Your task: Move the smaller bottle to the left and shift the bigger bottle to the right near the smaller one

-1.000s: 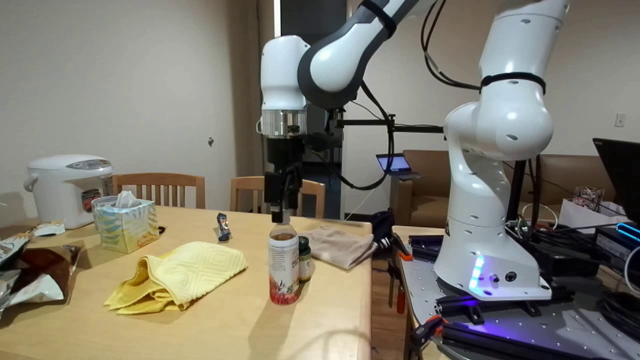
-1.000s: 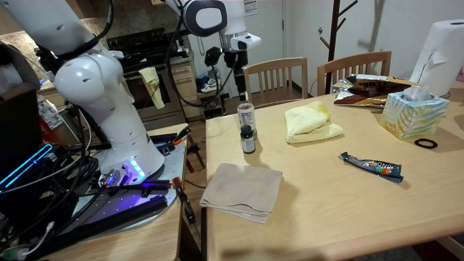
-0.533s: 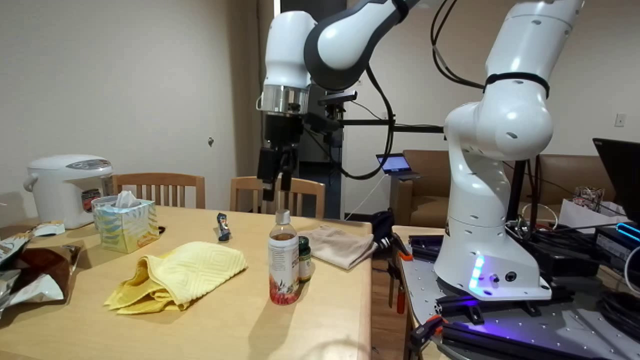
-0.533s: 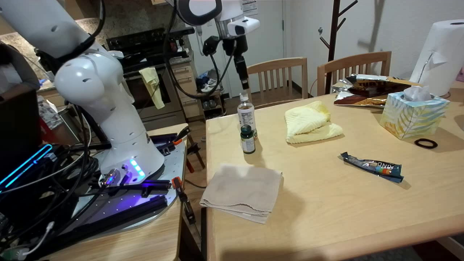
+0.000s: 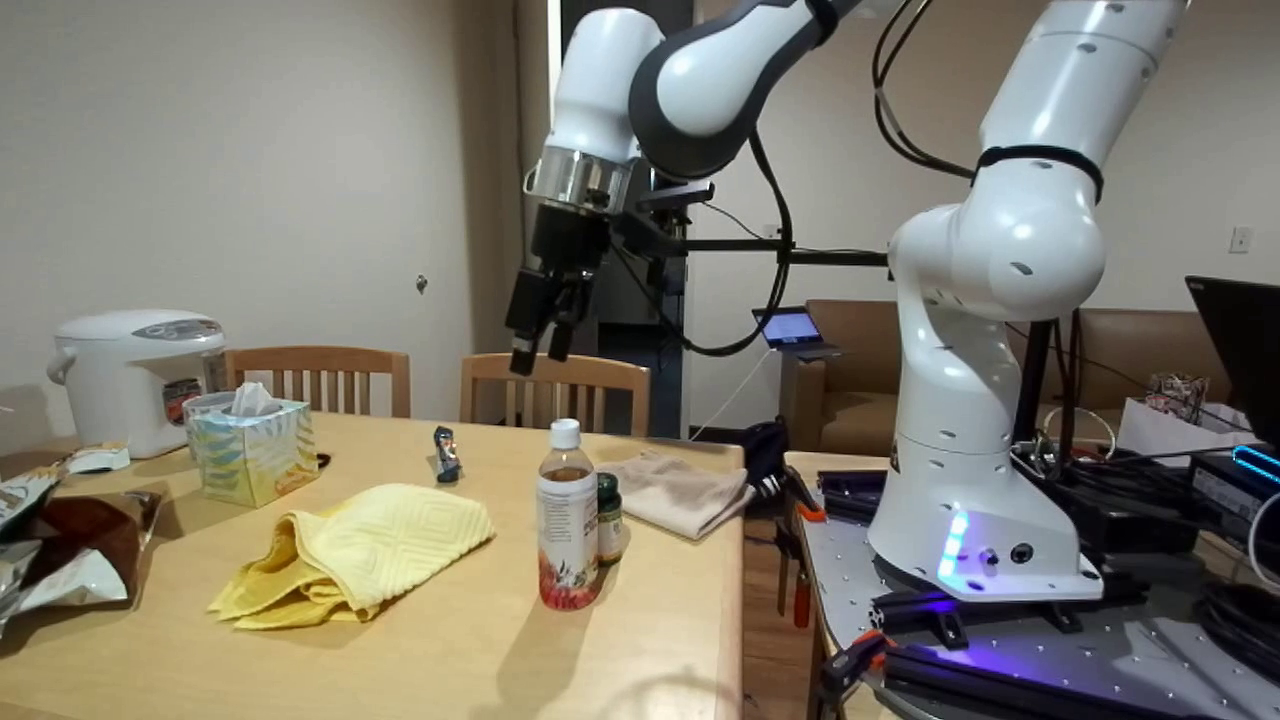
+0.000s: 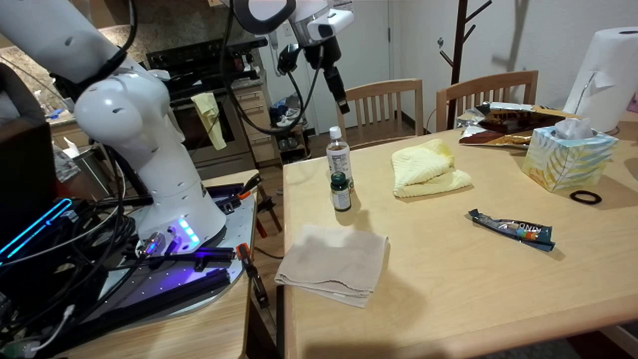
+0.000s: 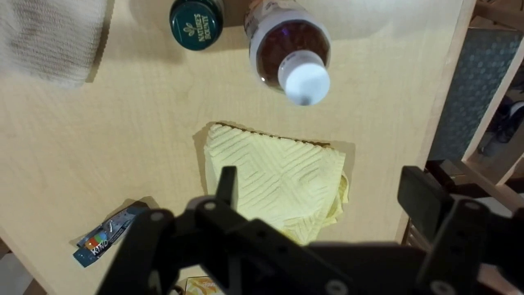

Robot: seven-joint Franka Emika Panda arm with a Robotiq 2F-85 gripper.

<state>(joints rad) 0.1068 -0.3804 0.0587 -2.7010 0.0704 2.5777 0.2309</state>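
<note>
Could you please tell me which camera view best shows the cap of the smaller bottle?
The wrist view: it looks down on the cap, large enough to read NATURE'S BOUNTY. Both exterior views show it smaller and more from the side; in an exterior view, the bigger bottle partly hides the smaller bottle.

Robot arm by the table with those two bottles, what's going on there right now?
The Franka arm is handling nothing at the moment: its gripper hangs open in the air above the table. The short, green-capped Nature's Bounty bottle and the taller, white-capped drink bottle stand upright, close together. Since the job is meant to end with the two near each other, it may well be done already.
</note>
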